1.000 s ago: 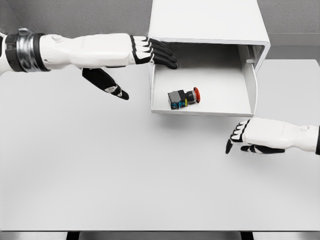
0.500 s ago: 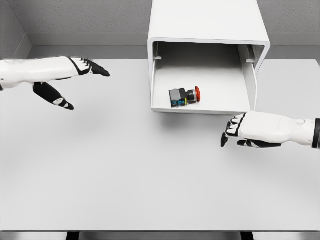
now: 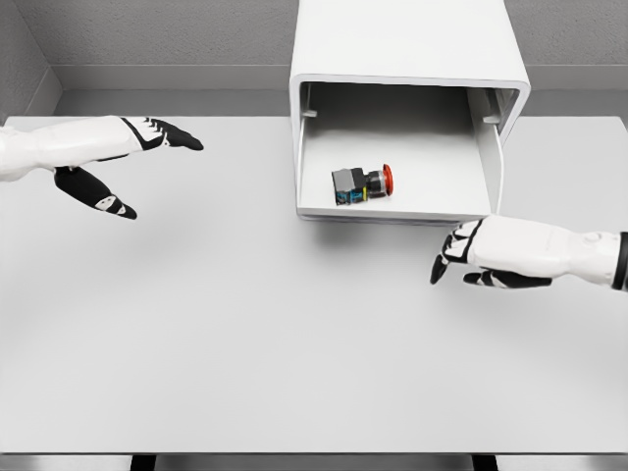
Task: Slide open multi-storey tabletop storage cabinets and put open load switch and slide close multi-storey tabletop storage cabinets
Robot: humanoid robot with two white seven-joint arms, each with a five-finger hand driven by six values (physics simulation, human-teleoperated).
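Note:
A white storage cabinet (image 3: 407,44) stands at the back of the table, its drawer (image 3: 392,206) partly pulled out toward me. Inside the drawer lies the load switch (image 3: 361,183), a dark block with a red button pointing right. My right hand (image 3: 459,255) hovers just below the drawer's front right corner, fingers loosely curled and holding nothing. Far to the left, my left hand (image 3: 147,157) hangs over the table with fingers stretched out and thumb down, well away from the cabinet.
The white table (image 3: 245,334) spreads out in front of the cabinet. A grey wall (image 3: 147,39) runs along the back, and the table's front edge shows at the bottom.
My left hand has pulled away from the drawer's left wall, far to the left. The drawer has slid a little way back into the cabinet, with my right hand following its front edge.

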